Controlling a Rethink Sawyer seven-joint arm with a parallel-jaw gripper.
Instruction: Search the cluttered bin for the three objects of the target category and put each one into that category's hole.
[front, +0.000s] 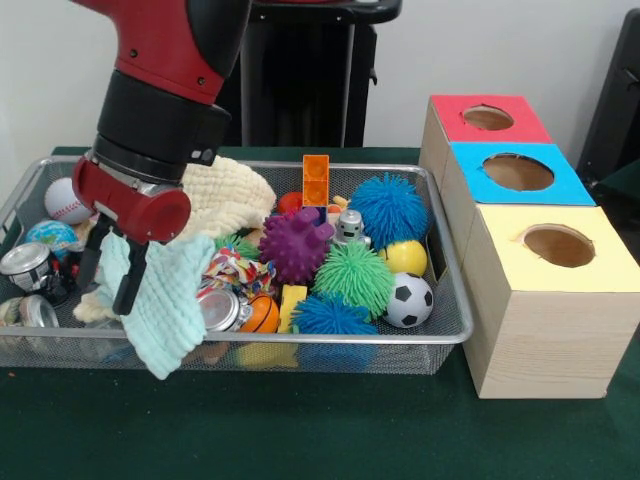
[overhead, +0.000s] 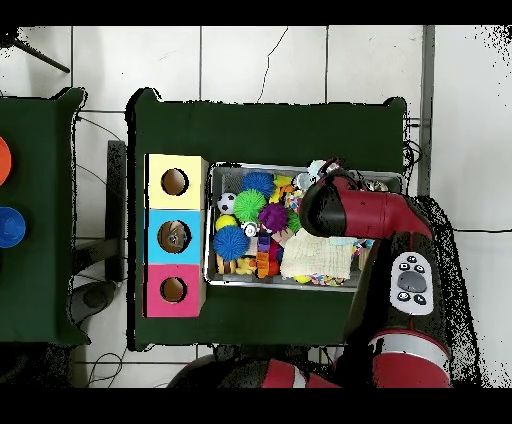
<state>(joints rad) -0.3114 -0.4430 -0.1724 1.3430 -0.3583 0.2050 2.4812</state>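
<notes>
My gripper (front: 108, 288) hangs over the front left part of the wire bin (front: 447, 262) and is open by a mint green washcloth (front: 165, 312). The cloth lies behind the black fingers (front: 130, 285) and droops past the bin's front rim. A cream knitted cloth (front: 232, 195) lies behind the gripper, also seen from overhead (overhead: 318, 258). To the right of the bin stands a wooden box with a red-topped hole (front: 488, 117), a blue-topped hole (front: 518, 172) and a yellow-topped hole (front: 558, 245). From overhead the arm (overhead: 345, 208) covers the gripper.
The bin holds a purple spiky ball (front: 295, 245), blue (front: 390, 208) and green (front: 355, 275) fuzzy balls, a soccer ball (front: 409, 300), a baseball (front: 65, 200), cans (front: 28, 268), an orange block (front: 316, 180) and a small toy robot (front: 350, 228).
</notes>
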